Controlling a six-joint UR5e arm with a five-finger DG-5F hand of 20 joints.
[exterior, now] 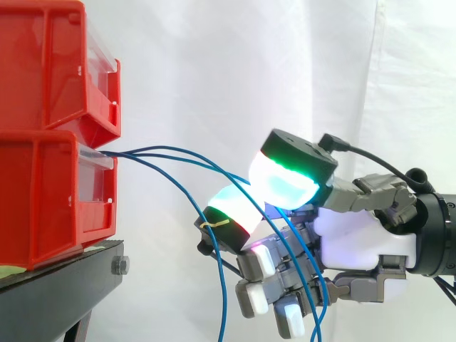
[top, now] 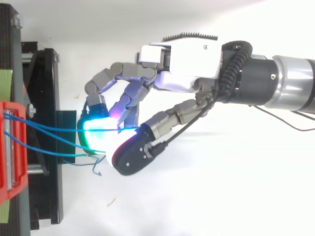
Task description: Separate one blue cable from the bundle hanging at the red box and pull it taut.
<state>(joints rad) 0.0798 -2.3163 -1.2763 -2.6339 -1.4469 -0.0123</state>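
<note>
Robot hand (exterior: 356, 235) reaches in from the right in the side view, fingers curled, glowing pads closed on the blue cables (exterior: 142, 152). These run nearly level, rightwards from the lower red bin (exterior: 43, 199), then droop through the fingers. From above, the cables stretch lengthwise from bin to pads, crossing the black stand (top: 47, 98).

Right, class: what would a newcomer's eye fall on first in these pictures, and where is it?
First, the robot hand, right of centre in the side view. Its glowing green and cyan pads apparently pinch one blue cable. Next come the stacked red bins at the left edge on a black stand, with the cable bundle arcing from between them towards the robot hand.
</note>
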